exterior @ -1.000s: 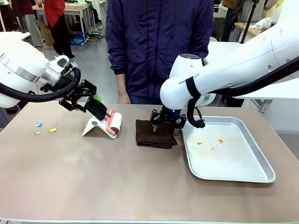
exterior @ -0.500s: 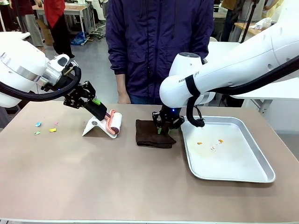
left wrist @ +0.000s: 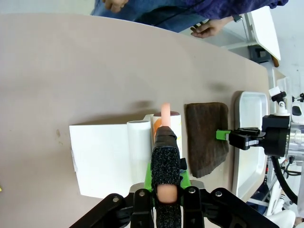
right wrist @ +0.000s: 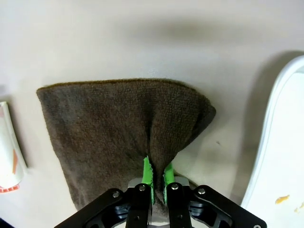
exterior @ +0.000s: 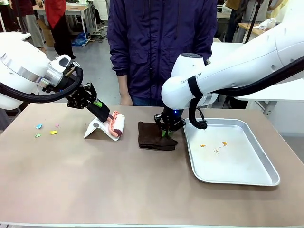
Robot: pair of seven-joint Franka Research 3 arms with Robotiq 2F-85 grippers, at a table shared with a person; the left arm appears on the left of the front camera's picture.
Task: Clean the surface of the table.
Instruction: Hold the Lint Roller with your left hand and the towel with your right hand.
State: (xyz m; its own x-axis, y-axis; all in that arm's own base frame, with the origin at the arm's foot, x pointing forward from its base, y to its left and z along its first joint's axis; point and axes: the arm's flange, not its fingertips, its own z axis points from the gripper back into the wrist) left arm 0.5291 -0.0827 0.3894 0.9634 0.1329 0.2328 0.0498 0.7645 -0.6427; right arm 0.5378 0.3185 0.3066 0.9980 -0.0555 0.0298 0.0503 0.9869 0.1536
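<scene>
The brownish-tan table (exterior: 118, 180) carries a white lint roller (exterior: 117, 126) with a salmon-pink frame and a black handle, resting on a white stand (exterior: 97, 130) at the back left. My left gripper (exterior: 105, 112) is shut on that handle (left wrist: 165, 114). A folded dark brown cloth (exterior: 154, 136) lies at the table's middle. My right gripper (exterior: 165, 132) is shut on the cloth (right wrist: 123, 128), pinching its right edge into a ridge between the green pads. A few small coloured scraps (exterior: 46, 129) lie on the tabletop at far left.
A shiny metal tray (exterior: 247, 175) with a few orange crumbs (exterior: 213, 145) sits at the right, close beside the cloth. A person in a dark purple jacket (exterior: 161, 42) stands at the far edge, hands (left wrist: 206, 29) near the table.
Both grippers have closed: the left on the lint roller's handle, the right on the cloth's edge, which has bunched up. The arms stayed almost in place.
</scene>
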